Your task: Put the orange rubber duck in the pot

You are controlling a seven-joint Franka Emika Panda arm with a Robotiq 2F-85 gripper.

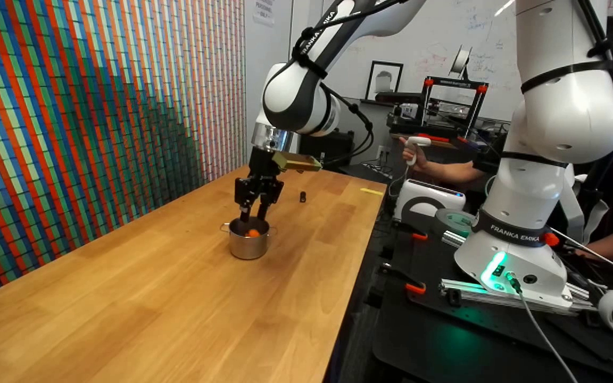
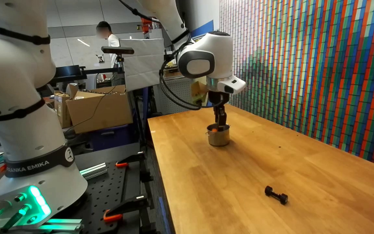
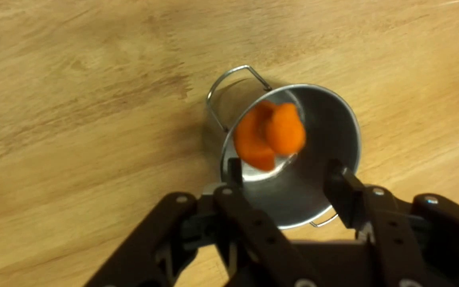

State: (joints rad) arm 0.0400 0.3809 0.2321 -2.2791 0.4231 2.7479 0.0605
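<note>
1. Orange rubber duck point(image 3: 286, 130): inside the silver metal pot point(image 1: 248, 247).
2. Robotiq gripper point(image 3: 285, 174): spread wide, holding nothing.
3. Withdrawal, the likely step: a slow vertical lift should avoid nudging the pot.

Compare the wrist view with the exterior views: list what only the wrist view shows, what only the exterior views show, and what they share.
Only the wrist view: the floor inside the pot, and the orange rubber duck seen from nearly straight above.

Only the exterior views: the robot's white base, the striped multicoloured wall and a black dumbbell on the table.

Shared: the pot with the orange rubber duck inside, the wooden table, and the jaws at the pot's mouth; the wrist view shows them parted.
</note>
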